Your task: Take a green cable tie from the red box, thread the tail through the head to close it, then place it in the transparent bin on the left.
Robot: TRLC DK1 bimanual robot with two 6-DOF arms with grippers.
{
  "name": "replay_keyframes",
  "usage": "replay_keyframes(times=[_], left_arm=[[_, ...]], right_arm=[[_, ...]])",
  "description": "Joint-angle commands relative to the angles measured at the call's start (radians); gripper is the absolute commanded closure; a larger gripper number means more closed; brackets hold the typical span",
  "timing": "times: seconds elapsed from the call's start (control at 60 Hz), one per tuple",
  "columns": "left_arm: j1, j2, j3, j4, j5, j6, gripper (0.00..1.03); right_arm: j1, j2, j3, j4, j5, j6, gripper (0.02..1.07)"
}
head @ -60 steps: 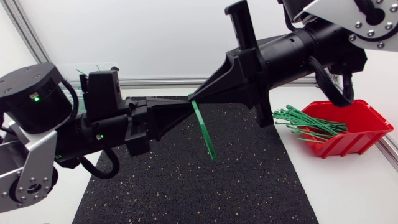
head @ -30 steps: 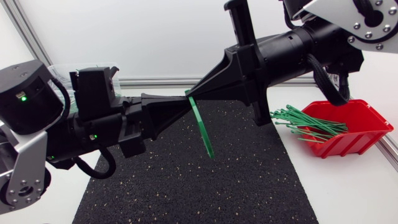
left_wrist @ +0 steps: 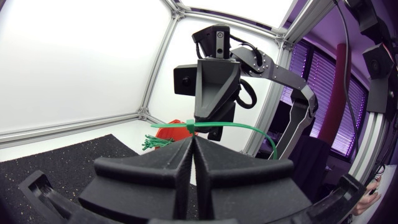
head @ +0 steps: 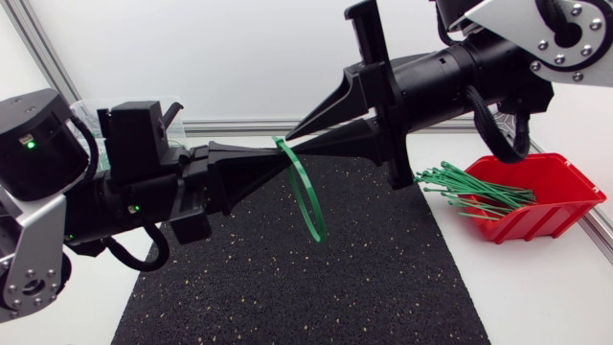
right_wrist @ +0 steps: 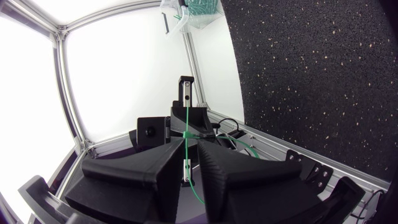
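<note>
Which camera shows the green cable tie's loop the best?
The head view. There the whole cable tie bends into a loop, hanging from the left gripper and right gripper. Both wrist views show only a thin green line at the gripper tips.

Both grippers meet tip to tip over the mat (head: 287,287) centre: left gripper (head: 275,151) and right gripper (head: 290,137) pinch the cable tie (head: 308,201), loop hanging beneath. My arms block 9 and 2 o'clock. Mat open from 4 through 8. Red box (head: 560,206) at 3, spare ties (head: 469,187) bristling inward. Transparent bin (right_wrist: 174,12) at 10, behind my left arm.
</note>
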Motion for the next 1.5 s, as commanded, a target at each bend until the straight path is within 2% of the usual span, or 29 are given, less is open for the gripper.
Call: replay_keyframes(times=[0.0,0.083,0.133,0.317,0.467,0.617,0.733,0.767,0.85,0.9,1.017,1.117,1.233,1.483], left_arm=[[0.025,-0.008,-0.003,0.011,0.02,0.029,1.0],[0.034,0.007,-0.001,0.011,0.035,0.051,1.0],[0.039,0.021,0.0,0.011,0.044,0.063,1.0],[0.039,0.062,0.008,-0.009,0.075,0.144,1.0],[0.046,0.087,0.02,-0.06,0.13,0.25,1.0],[0.088,0.116,0.034,-0.087,0.205,0.335,1.0],[0.114,0.128,0.036,-0.098,0.237,0.404,1.0],[0.119,0.128,0.034,-0.109,0.253,0.436,1.0],[0.125,0.134,0.032,-0.141,0.277,0.499,1.0],[0.128,0.14,0.031,-0.155,0.31,0.529,1.0],[0.134,0.154,0.029,-0.161,0.326,0.574,1.0],[0.152,0.17,0.032,-0.161,0.343,0.605,1.0],[0.166,0.18,0.039,-0.161,0.354,0.626,1.0],[0.16,0.191,0.051,-0.161,0.362,0.632,1.0]], right_arm=[[-0.019,0.017,-0.023,0.007,0.004,-0.019,0.79],[-0.028,0.008,-0.024,0.007,0.002,-0.033,0.78],[-0.031,0.005,-0.027,0.009,-0.001,-0.042,0.73],[-0.125,0.021,-0.024,0.046,-0.001,-0.054,0.72],[-0.14,0.071,-0.012,0.049,0.01,-0.068,0.72],[-0.066,0.125,0.039,0.004,0.162,-0.254,0.72],[-0.04,0.159,0.056,0.032,0.203,-0.36,0.73],[-0.042,0.177,0.06,0.041,0.205,-0.367,0.78],[-0.06,0.212,0.076,0.038,0.185,-0.384,0.8],[-0.071,0.229,0.086,0.027,0.144,-0.399,0.81],[-0.077,0.244,0.102,-0.017,0.068,-0.458,0.8],[-0.065,0.243,0.114,-0.086,0.007,-0.537,0.7],[-0.051,0.254,0.139,-0.175,-0.007,-0.619,0.69],[0.007,0.28,0.14,-0.206,0.002,-0.656,0.7]])
